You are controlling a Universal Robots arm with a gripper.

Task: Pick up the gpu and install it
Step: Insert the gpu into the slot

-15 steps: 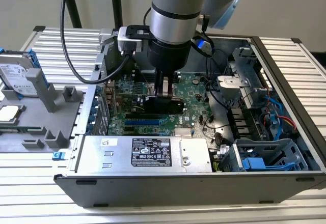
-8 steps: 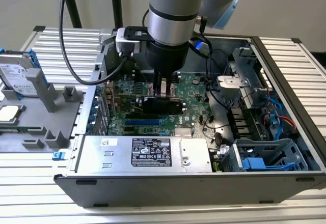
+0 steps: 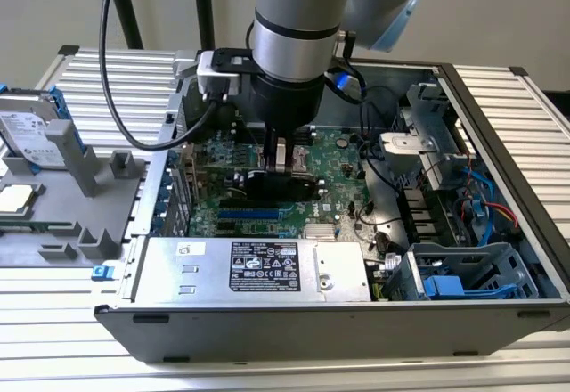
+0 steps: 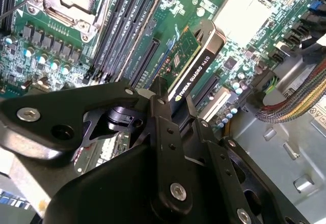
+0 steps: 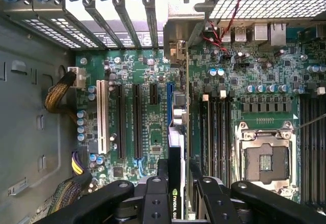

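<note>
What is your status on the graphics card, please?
Hand shut on the graphics card, card held on edge. Over the motherboard inside the open computer case, above the expansion slots. Cable bundle off to one side.

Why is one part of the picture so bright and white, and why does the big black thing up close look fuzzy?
In the second wrist view, light glares off a pale square part on the motherboard, washing it white; the gripper, shut on the gpu, sits very close to the camera, so it looks soft. In the first wrist view, the slot openings at the case's back glow bright.
</note>
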